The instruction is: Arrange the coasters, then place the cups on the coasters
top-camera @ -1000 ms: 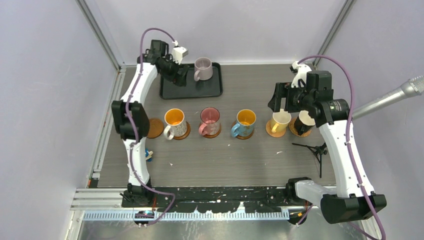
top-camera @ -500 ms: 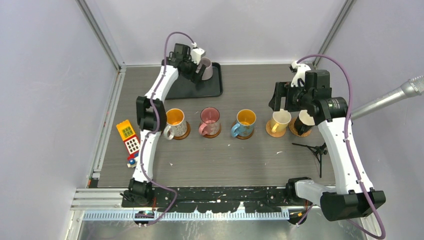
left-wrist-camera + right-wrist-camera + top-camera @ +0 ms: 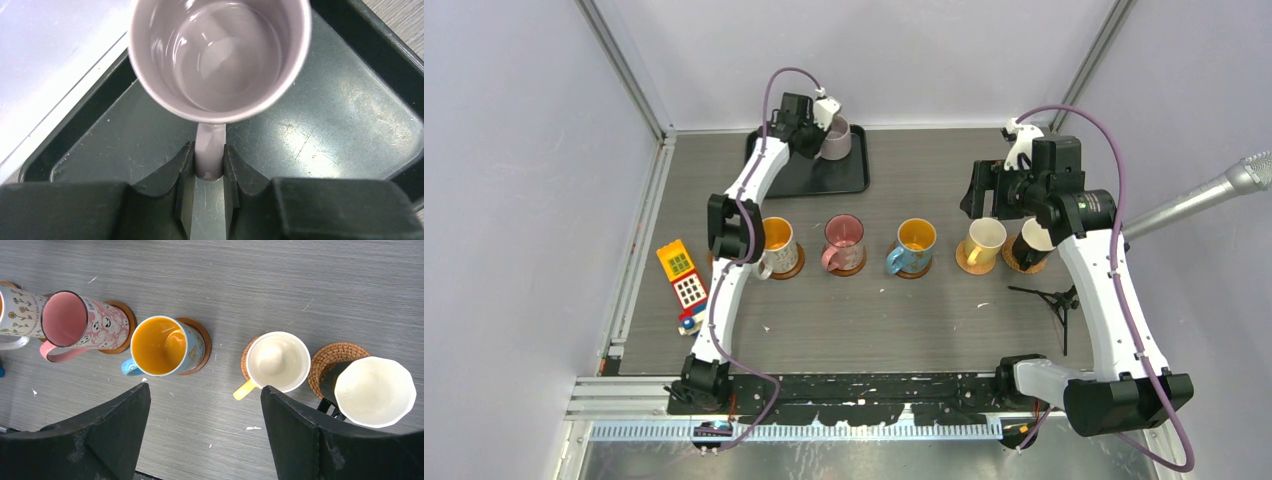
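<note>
Tray (image 3: 849, 180) lies at the far edge of the surface (image 3: 874, 320), close to the back wall, with bare surface between it and the row of mugs. Left gripper (image 3: 209, 165) is pinching the handle of the lilac mug (image 3: 217, 55), which is upright on the tray. Right gripper (image 3: 204, 392) is spread wide and holds nothing, above the cream-yellow mug (image 3: 277, 360) and black mug (image 3: 375, 390). The right wrist and overhead views show the woven coasters (image 3: 330, 357) beneath them. Only the overhead view shows a toy house (image 3: 682, 280) by the left edge.
</note>
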`<action>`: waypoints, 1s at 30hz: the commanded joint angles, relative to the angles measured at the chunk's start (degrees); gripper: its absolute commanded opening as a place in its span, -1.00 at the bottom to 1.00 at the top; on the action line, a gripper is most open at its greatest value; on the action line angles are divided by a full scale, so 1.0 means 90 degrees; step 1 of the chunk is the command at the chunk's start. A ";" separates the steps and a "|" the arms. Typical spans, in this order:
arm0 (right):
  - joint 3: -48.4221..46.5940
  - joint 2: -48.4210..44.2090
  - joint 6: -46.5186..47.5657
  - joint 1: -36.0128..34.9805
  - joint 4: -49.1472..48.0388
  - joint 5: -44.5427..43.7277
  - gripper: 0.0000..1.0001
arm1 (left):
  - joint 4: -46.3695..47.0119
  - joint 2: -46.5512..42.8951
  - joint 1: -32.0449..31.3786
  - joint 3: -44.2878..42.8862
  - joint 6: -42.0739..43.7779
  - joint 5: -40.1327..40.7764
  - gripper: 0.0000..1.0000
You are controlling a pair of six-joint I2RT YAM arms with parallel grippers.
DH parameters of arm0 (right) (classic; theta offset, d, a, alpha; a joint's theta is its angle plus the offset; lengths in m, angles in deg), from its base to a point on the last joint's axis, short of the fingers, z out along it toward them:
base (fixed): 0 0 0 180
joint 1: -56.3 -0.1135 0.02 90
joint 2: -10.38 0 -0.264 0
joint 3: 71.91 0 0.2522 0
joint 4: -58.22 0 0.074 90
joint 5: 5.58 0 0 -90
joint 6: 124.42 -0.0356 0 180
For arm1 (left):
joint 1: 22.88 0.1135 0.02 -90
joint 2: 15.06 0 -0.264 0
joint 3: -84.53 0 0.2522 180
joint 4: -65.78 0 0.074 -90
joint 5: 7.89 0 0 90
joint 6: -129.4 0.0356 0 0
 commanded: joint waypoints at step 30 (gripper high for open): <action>0.0103 -0.0551 -0.0191 0.0002 -0.0191 0.0240 0.70 | -0.1118 -0.2594 0.1579 0.3414 0.0804 -0.0868 -0.61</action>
